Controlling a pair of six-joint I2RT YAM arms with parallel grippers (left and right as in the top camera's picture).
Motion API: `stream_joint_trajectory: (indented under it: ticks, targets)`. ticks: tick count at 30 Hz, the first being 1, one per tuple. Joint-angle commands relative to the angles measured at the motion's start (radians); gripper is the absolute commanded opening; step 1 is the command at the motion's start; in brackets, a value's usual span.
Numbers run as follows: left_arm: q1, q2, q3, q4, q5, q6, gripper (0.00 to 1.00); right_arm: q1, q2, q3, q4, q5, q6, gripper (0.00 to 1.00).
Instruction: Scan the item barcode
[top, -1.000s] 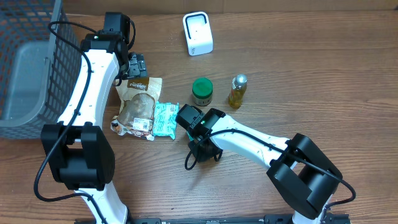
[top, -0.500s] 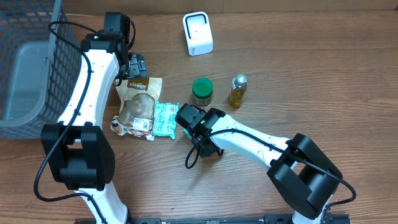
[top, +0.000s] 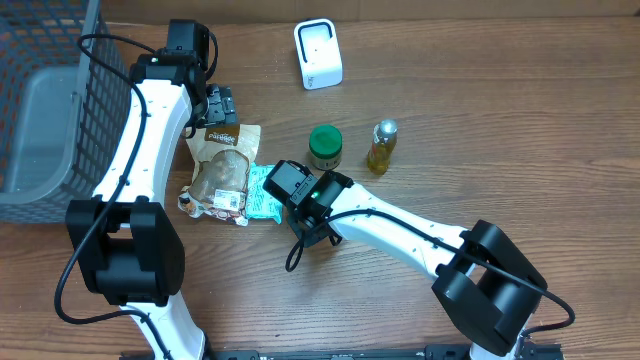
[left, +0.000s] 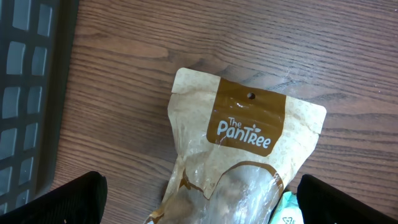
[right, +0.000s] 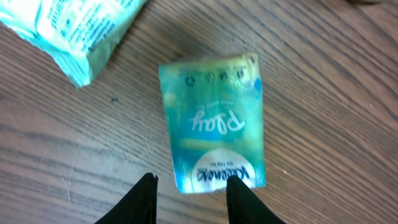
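Note:
A small teal "Play" pack (right: 211, 121) lies flat on the wood. My right gripper (right: 193, 196) hovers open over its near edge, one black fingertip (right: 241, 198) overlapping that edge. In the overhead view the right gripper (top: 300, 205) covers this pack. A bigger teal packet (right: 78, 34) lies beside it, also showing as the teal packet (top: 262, 195). The white scanner (top: 318, 53) stands at the back. My left gripper (left: 202, 214) is wide open above a brown "The PanTree" pouch (left: 249, 124), touching nothing. From overhead the left gripper (top: 218, 105) sits at the pouch's (top: 222, 170) far end.
A grey mesh basket (top: 40, 100) fills the left edge. A green-lidded jar (top: 324, 147) and a small oil bottle (top: 381, 146) stand right of the packets. The basket's dark wall (left: 28, 93) is close on the left in the left wrist view.
The right gripper has opened and shifted up and to the left, toward the teal packet. The left arm has not moved.

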Motion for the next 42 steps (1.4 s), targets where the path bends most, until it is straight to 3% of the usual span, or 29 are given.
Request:
stream_joint_trajectory:
  ticks: [1,11,35,38,42]
  targets:
    - [-0.004,-0.004,0.012,0.002,-0.020,0.000,1.00,-0.001,0.034,0.000,0.029,-0.002,-0.001,0.33]
    - [-0.004,-0.004,0.012,0.002,-0.020,0.000,0.99,0.000,0.075,-0.001,0.099,-0.001,-0.034,0.33]
    - [-0.004,-0.004,0.012,0.002,-0.020,0.000,1.00,-0.004,0.115,-0.019,0.044,0.056,-0.049,0.26]
    - [-0.004,-0.004,0.012,0.002,-0.020,0.000,1.00,-0.005,0.115,-0.019,0.045,0.056,-0.049,0.27]
    - [-0.004,-0.004,0.012,0.002,-0.020,0.000,1.00,-0.005,0.115,-0.020,0.049,0.056,-0.048,0.36]
